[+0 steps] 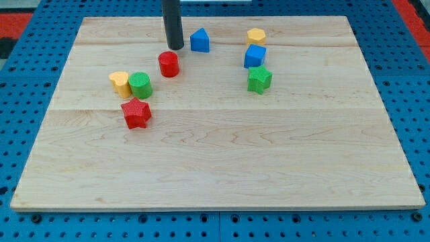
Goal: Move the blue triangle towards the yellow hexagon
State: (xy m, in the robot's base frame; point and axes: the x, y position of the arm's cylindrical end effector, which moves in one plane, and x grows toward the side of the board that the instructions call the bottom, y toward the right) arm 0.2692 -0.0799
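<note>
The blue triangle [199, 40] sits near the view's top, left of centre-right. The yellow hexagon [256, 36] lies to its right, also near the top, with a gap between them. My tip [175, 48] rests on the board just left of the blue triangle, a small gap apart, and above the red cylinder [168, 64].
A blue cube [254, 56] sits right below the yellow hexagon, and a green star [259, 78] below that. At the view's left are a yellow heart [119, 83], a green cylinder [140, 85] and a red star [136, 112]. The wooden board [222, 161] lies on a blue pegboard.
</note>
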